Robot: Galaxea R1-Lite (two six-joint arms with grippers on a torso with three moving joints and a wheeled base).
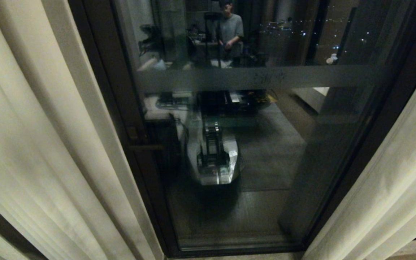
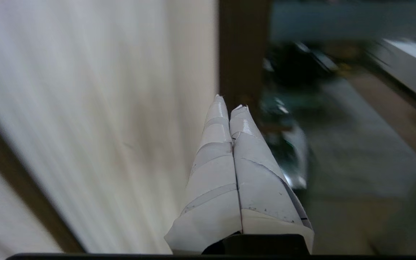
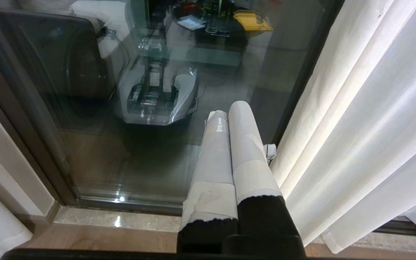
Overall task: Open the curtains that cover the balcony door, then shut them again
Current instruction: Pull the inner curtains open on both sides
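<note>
Partly cut off, curtains [image 1: 31, 144] hanging upright beside bare balcony door [image 1: 251, 151]; left gripper [image 2: 228, 103] and right gripper [image 3: 228, 110] pinched together, empty.

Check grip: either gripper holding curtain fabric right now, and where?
Nothing held. Left gripper shut empty beside the left curtain; right gripper shut empty.

Head camera: looks forward and down from above at the balcony door [image 1: 251, 144], glass filling mid-frame, curtains [image 1: 31, 144] at both edges. Left wrist camera: sits behind my left gripper [image 2: 228, 105], close against the left curtain panel, door frame just ahead. Right wrist camera: behind my right gripper [image 3: 228, 110], aimed down at glass and sill. All three share the door.
</note>
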